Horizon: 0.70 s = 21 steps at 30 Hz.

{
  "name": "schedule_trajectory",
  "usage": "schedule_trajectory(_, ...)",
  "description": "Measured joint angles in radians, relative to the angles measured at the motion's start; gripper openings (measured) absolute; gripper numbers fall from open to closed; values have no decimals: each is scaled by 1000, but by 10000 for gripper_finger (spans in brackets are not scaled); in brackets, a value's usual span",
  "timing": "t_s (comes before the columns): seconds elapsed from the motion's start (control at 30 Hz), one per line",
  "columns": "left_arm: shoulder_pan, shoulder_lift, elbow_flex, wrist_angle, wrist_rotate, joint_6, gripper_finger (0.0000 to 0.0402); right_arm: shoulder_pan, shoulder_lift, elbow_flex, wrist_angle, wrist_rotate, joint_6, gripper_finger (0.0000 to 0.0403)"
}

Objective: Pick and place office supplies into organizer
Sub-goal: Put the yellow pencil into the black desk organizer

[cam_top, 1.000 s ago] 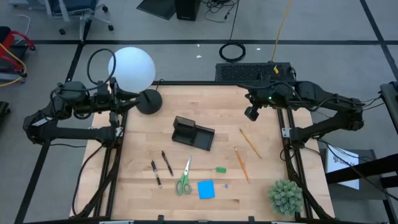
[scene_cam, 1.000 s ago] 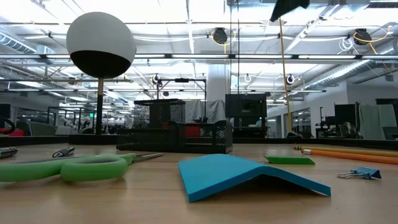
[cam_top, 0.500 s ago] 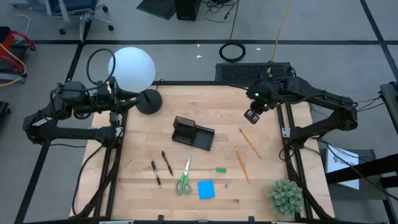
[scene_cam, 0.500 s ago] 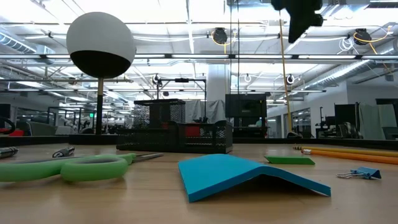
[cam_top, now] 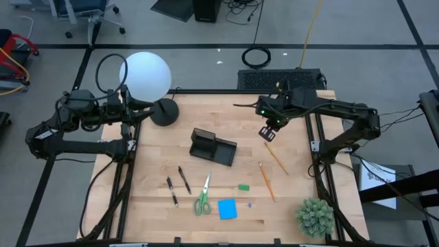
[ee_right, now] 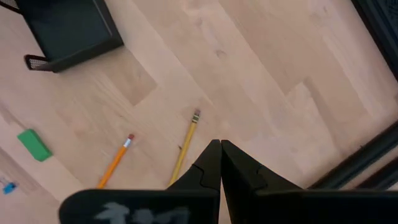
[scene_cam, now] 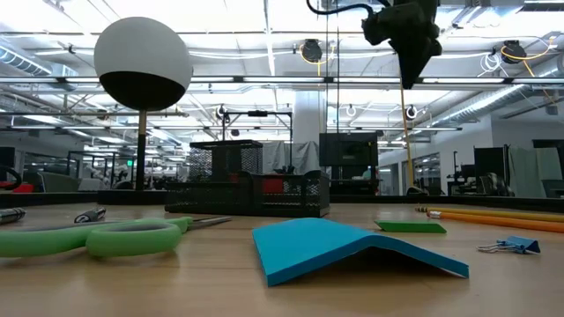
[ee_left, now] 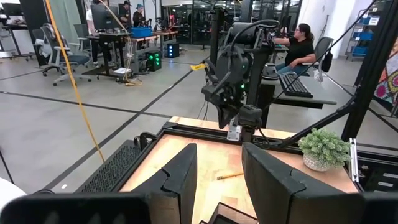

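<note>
On the pale wooden table the organizer sits mid-surface, pencils, scissors and sticky-note pad scattered nearer the front; right gripper hovers closed above the pencils; left gripper waits parted at the table's left edge; a workshop room lies beyond.

High view looking down at a slant on organizer. Low view sitting at tabletop, facing organizer across blue pad. Right wrist view peering down, sharing organizer corner. Left wrist view facing across table.
</note>
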Motion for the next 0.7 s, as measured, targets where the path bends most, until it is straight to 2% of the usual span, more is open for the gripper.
schedule_trajectory(0.23, 0, 0, 0, -1, 0, 0, 127, 40, 5, -8, 33, -2, 39, 0)
schedule_trajectory(0.43, 0, 0, 0, -1, 0, 2, 127, 74, 6, -100, 35, -7, 105, 0)
schedule_trajectory(0.7, 0, 0, 0, -1, 0, 20, 127, 86, 6, -302, 195, -162, 116, 0)
